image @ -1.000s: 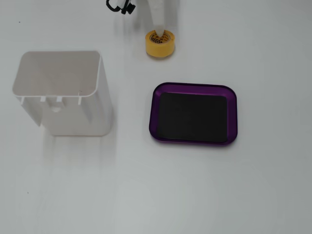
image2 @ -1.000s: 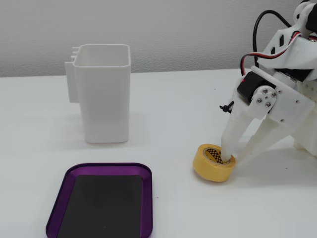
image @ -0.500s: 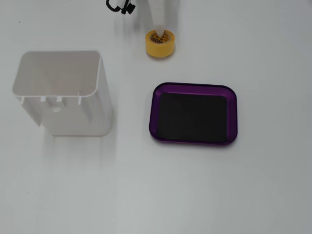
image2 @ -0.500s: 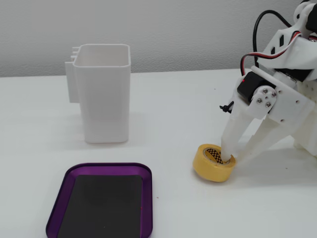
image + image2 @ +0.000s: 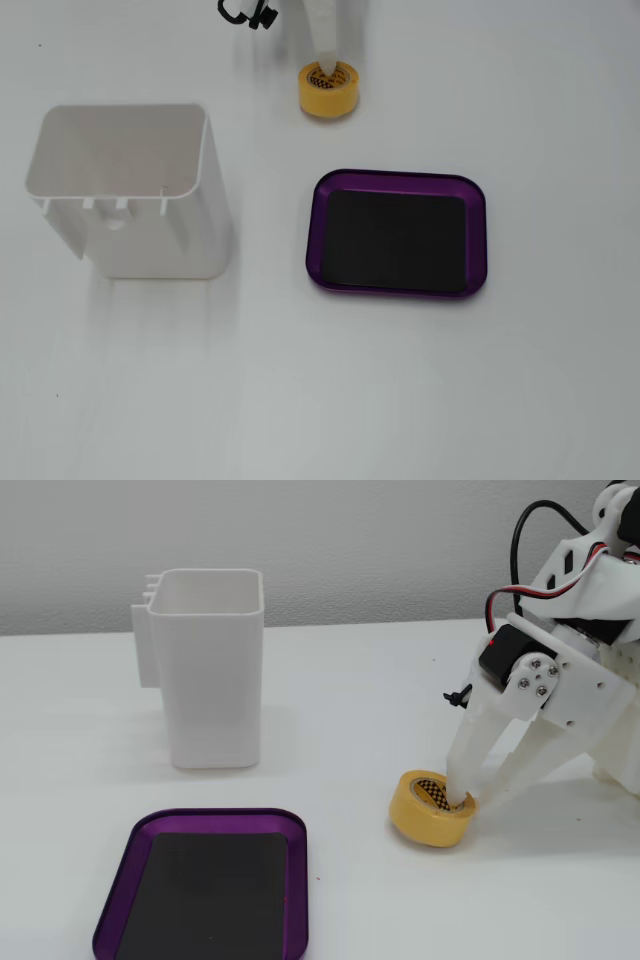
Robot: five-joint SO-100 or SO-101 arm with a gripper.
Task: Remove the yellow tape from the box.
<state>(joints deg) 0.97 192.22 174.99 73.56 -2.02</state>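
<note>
Yellow tape (image 5: 430, 809) on the white desk (image 5: 350, 720) outside the purple box (image 5: 205, 885), jaws of the gripper (image 5: 468, 802) clamped on its rim, one finger in its core, white container (image 5: 207, 680) nearby.

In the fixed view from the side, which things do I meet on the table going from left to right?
White container → purple tray → yellow tape → gripper, one of its fingers inside the roll's core.
</note>
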